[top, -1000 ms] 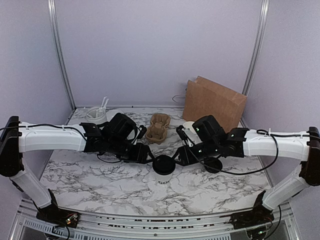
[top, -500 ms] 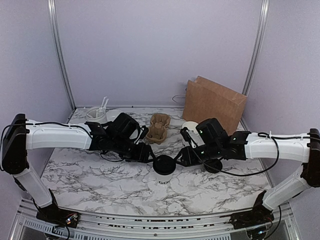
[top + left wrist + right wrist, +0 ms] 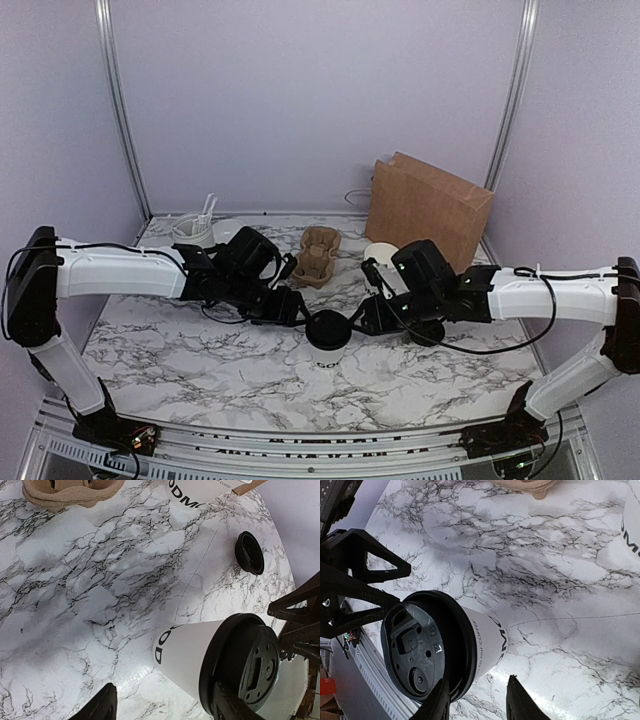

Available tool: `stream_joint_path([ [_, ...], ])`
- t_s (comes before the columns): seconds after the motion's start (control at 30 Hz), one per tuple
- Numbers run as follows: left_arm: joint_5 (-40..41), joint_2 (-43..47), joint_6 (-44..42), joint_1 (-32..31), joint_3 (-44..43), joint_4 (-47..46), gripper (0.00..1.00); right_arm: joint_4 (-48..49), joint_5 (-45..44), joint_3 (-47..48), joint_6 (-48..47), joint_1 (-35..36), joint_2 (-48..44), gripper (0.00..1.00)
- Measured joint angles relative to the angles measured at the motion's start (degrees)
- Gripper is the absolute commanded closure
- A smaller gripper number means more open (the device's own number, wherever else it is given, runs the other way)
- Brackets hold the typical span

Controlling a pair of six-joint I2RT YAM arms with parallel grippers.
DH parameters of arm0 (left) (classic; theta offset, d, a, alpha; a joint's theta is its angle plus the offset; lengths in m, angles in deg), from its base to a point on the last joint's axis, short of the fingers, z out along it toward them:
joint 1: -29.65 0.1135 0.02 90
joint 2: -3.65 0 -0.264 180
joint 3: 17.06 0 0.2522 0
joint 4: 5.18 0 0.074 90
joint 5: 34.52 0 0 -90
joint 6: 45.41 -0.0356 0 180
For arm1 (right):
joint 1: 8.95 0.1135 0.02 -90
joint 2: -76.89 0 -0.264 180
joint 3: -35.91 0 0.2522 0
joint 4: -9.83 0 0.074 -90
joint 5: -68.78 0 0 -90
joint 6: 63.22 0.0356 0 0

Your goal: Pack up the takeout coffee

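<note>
The takeout coffee (image 3: pixel 328 338), a white paper cup with black lettering and a black lid, stands at the table's front middle. My left gripper (image 3: pixel 293 306) sits just left of its lid and my right gripper (image 3: pixel 368 318) just right of it. In the left wrist view the cup (image 3: pixel 187 652) lies between the spread fingers of the left gripper (image 3: pixel 162 707), and one finger (image 3: pixel 227 705) overlaps the lid's rim. The right gripper (image 3: pixel 480 702) is open too. Its left finger (image 3: pixel 439 702) crosses the lid edge of the cup (image 3: pixel 485 640).
A brown pulp cup carrier (image 3: pixel 317 255) lies behind the cup, with a lidless white cup (image 3: pixel 379 254) to its right. A loose black lid (image 3: pixel 428 333) lies by the right arm. A brown paper bag (image 3: pixel 428 207) stands at the back right and a utensil holder (image 3: pixel 192 230) at the back left.
Both arms have sunk a little and closed in on the cup's lid from either side. The right gripper's fingers have narrowed slightly.
</note>
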Motion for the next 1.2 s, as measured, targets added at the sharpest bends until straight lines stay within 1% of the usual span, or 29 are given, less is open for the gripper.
stream_joint_path([
  [0.7, -0.9, -0.6, 0.0, 0.1, 0.0, -0.5, 0.34, 1.7, 0.4, -1.0, 0.2, -0.2, 1.3, 0.65],
  [1.2, -2.3, -0.4, 0.8, 0.6, 3.2, -5.2, 0.34, 3.8, 1.6, -2.0, 0.1, -0.5, 1.6, 0.66],
])
